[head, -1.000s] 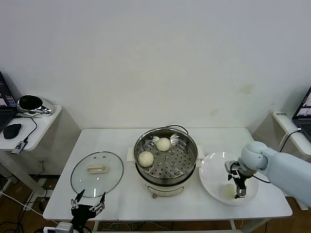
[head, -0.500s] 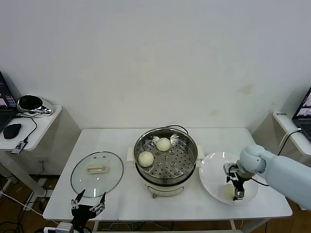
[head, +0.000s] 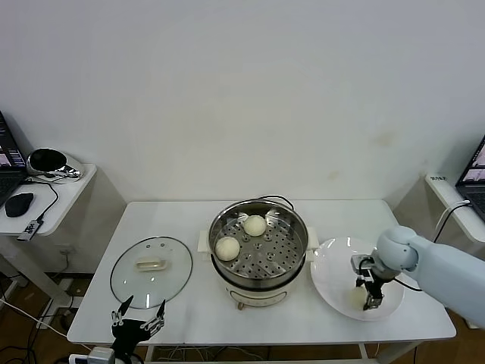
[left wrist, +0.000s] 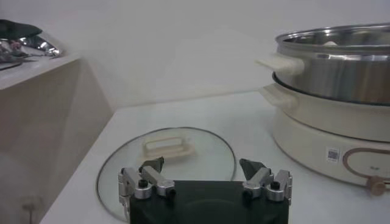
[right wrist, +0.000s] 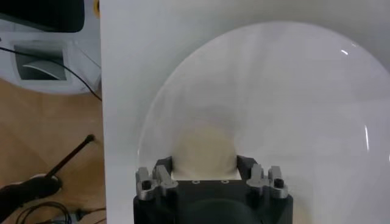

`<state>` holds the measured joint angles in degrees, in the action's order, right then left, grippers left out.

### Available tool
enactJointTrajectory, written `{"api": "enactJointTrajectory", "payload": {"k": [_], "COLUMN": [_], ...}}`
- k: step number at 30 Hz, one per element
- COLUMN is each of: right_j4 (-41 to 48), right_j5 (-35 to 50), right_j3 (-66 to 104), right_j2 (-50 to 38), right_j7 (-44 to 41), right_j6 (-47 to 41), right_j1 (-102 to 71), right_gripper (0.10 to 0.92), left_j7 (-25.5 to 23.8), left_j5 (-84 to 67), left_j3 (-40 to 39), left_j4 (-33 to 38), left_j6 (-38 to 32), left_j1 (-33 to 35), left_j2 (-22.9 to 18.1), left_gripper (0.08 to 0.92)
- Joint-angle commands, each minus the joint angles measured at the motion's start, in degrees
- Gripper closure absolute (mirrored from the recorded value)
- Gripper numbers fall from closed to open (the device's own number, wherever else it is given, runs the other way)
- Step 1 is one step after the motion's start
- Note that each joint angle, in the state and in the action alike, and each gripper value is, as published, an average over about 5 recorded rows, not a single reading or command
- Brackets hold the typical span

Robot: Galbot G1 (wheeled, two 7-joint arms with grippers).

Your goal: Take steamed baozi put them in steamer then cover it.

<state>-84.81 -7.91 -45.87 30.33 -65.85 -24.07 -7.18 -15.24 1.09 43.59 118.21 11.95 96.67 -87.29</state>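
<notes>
My right gripper fingers pinch the baozi on the white plate; squeeze gently, lift straight. Left gripper waits, fingers spread.

Bright, even light; wrist views slightly soft.
</notes>
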Motion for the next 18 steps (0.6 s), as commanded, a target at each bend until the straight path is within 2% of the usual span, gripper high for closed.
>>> {"api": "enactJointTrajectory", "payload": {"k": [1, 6, 12, 18], "right_j4": [0.06, 1.87, 4.03, 10.24], "right_j5": [3.28, 7.31, 13.56, 20.28], "right_j3": [-2.10, -5.28, -13.88, -13.30], "right_j2": [-1.37, 0.09, 6.66, 16.55], "right_j7": [-0.22, -1.62, -3.87, -7.49], "right_j6": [0.25, 0.97, 2.55, 12.16], "right_j1": [8.74, 21.06, 37.57, 43.54], "right_gripper": [0.395, 0.397, 0.397, 0.397], "left_j7": [0.00, 0.09, 0.57, 0.77], "left_j5": [0.11, 0.09, 0.17, -0.01], "left_j3": [-0.36, -0.57, -0.32, -0.26], "left_j4": [-0.14, -0.12, -0.24, -0.08], "left_j6": [0.02, 0.01, -0.31, -0.53], "left_j1": [-0.48, -1.02, -1.43, -1.33], "left_j2": [0.02, -0.01, 0.07, 0.12], "left_gripper": [0.177, 0.177, 0.177, 0.177]}}
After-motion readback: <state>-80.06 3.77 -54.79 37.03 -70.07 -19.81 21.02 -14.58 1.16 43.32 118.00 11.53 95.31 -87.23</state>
